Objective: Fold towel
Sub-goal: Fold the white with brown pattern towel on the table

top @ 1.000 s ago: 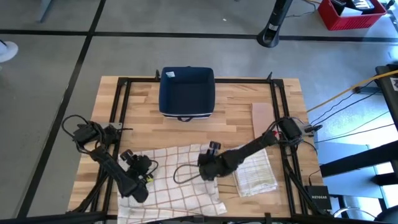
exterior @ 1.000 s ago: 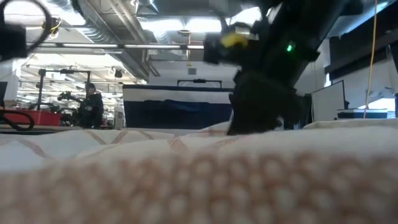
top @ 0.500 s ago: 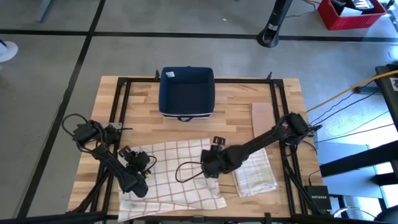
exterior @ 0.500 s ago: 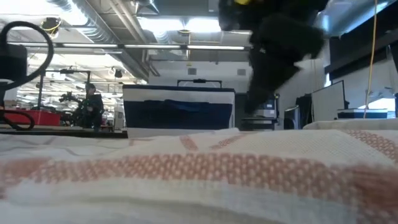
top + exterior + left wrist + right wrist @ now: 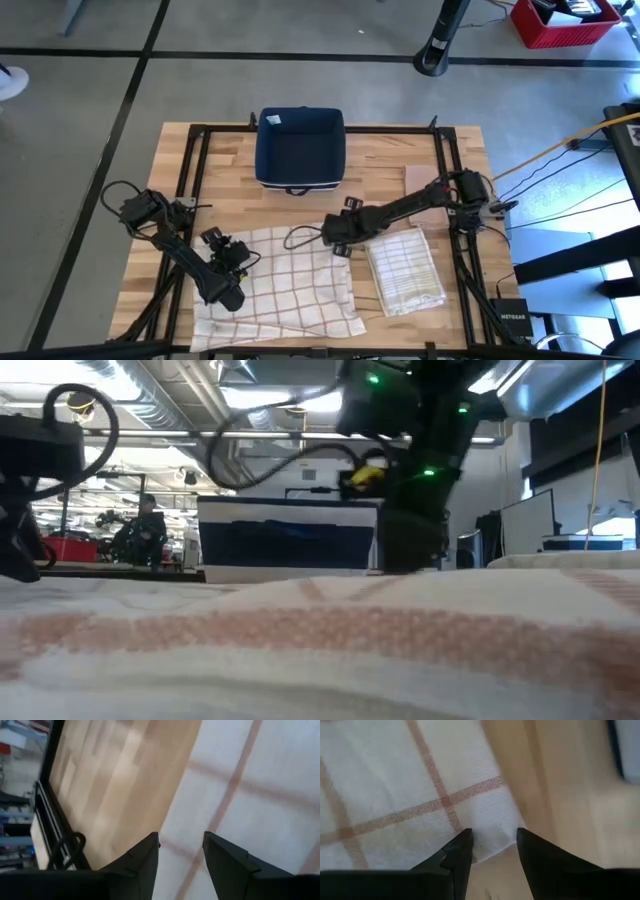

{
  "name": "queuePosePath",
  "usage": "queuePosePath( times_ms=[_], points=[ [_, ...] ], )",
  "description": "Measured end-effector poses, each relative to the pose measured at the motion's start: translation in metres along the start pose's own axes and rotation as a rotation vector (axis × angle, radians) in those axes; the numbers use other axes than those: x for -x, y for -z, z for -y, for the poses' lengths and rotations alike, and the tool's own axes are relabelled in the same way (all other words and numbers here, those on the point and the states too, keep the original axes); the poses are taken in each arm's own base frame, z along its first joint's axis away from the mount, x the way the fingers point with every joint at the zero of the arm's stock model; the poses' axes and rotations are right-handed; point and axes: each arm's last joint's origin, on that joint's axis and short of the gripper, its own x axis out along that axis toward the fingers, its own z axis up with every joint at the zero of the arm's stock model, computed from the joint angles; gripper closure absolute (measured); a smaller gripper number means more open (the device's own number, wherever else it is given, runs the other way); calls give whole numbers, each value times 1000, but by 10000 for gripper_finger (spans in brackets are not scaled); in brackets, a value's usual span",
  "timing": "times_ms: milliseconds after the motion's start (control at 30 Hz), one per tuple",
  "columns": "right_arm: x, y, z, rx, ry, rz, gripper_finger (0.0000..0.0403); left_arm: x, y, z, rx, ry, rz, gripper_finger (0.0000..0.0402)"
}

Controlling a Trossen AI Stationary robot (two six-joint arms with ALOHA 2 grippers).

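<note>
Both grippers stand parted, holding nothing: the left gripper (image 5: pixel 181 855) over the towel (image 5: pixel 285 280) edge, the right gripper (image 5: pixel 494 847) above its corner.

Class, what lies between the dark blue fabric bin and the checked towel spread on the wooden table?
Only bare wooden tabletop separates bin and towel, seen in the high view.

Towel (image 5: pixel 285 280) now flat, pincers apart
</note>
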Motion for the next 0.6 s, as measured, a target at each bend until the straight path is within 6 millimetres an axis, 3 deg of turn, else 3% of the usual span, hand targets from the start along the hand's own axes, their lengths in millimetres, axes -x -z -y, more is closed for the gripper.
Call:
queuePosePath(
  times_ms=[167,300,433,600],
  points=[
    [-7,19,28,74,298,-140,244,-6,-9,-3,-38,-22,-11,254],
    [0,16,49,63,428,-140,244,-7,-19,-6,-62,-37,-33,253],
    [26,12,53,3,299,-99,244,5,-30,-9,-69,-56,-39,254],
    [82,19,17,24,-91,-20,244,45,-44,-1,-88,62,13,253]
  ],
)
